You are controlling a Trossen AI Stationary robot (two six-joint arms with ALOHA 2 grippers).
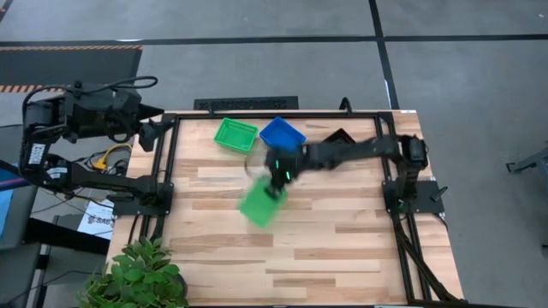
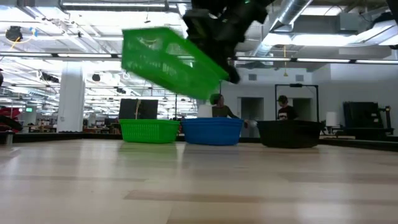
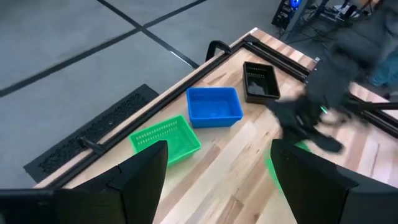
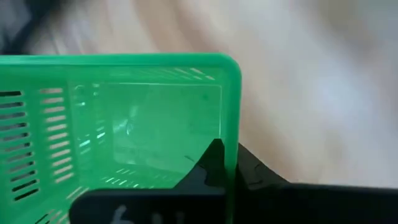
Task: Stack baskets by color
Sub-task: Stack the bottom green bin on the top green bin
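Fingers of the left gripper (image 3: 217,180) stood spread wide with nothing between them, that arm parked off the table's left edge, beyond the frame. On the table (image 1: 342,257), reading from the left along the far edge, a green basket (image 1: 235,134) sat upright, a blue basket (image 1: 282,133) just beside it, and a black basket (image 2: 290,133) further right, largely hidden under the right arm in the overhead view. Near the table's middle the right gripper (image 1: 276,186) had its fingers pinched on the rim of a second green basket (image 1: 260,205), one finger inside the wall and one outside, holding it well clear of the wood.

Progress looked early to middling: the three baskets at the back each seemed to mark a colour's place, though I could not tell whether any of them was already a stack. The carried basket had yet to be nested into the green one at the back, and no other loose baskets showed.

The held basket hung tilted, opening turned partly sideways and upward rather than level. Its long axis ran slantwise across the table, not square with the resting green basket.
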